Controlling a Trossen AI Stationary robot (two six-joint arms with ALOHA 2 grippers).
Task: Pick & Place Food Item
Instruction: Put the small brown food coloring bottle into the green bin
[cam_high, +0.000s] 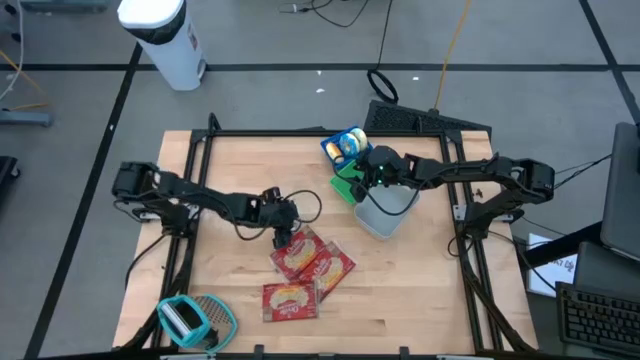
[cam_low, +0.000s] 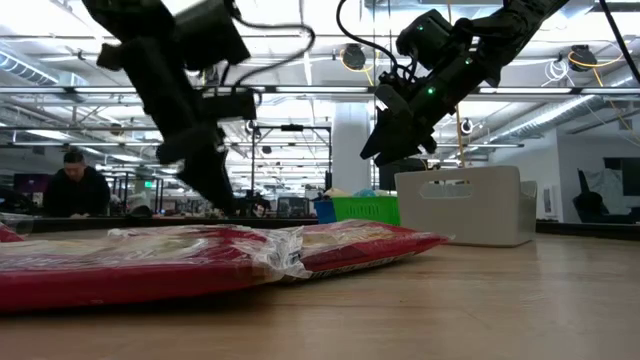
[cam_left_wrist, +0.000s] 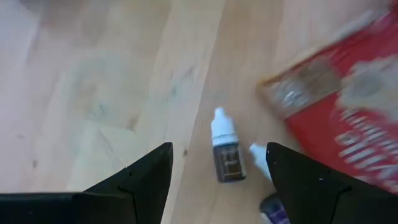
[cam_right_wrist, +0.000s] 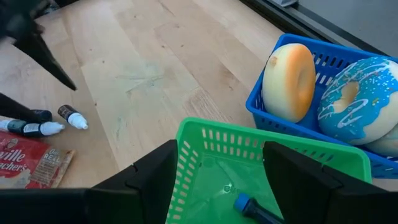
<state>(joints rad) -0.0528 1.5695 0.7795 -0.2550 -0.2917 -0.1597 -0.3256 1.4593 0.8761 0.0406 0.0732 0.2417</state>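
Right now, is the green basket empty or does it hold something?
Not empty. The right wrist view shows a small blue-capped bottle lying on the floor of the green basket. Its hidden part: cannot tell.

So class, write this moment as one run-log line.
left gripper: open, above small dropper bottle beside red packets | right gripper: open, over green basket | blue basket: donuts

a white cylinder (cam_high: 165, 38) stood on the floor beyond the bench (cam_high: 230, 310); a teal brush-like tool (cam_high: 190, 320) lay at the bench's near corner; a person (cam_low: 75, 190) sat in the background.
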